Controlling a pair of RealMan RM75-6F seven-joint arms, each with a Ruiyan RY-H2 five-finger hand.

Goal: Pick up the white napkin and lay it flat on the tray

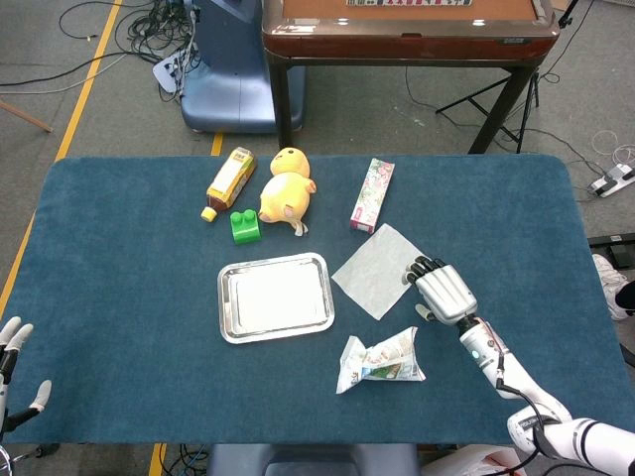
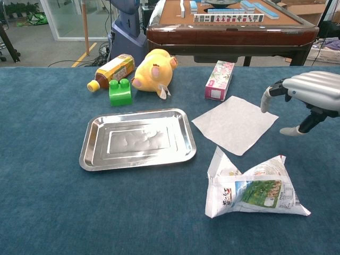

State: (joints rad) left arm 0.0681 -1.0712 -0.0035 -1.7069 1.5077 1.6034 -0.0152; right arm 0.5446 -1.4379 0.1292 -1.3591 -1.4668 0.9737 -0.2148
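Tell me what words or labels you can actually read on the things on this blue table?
None can be read for certain.
Crumpled white packet: dark characters beside a green picture, too small to read.
Yellow bottle: printed label, blurred.
Pink floral box: print too small to read.
Tiles on the brown table behind: markings too small.
White napkin, tray, green block, yellow plush: no text visible.

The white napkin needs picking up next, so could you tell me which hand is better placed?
The right hand: it hovers open at the white napkin's edge. The left hand sits far off.
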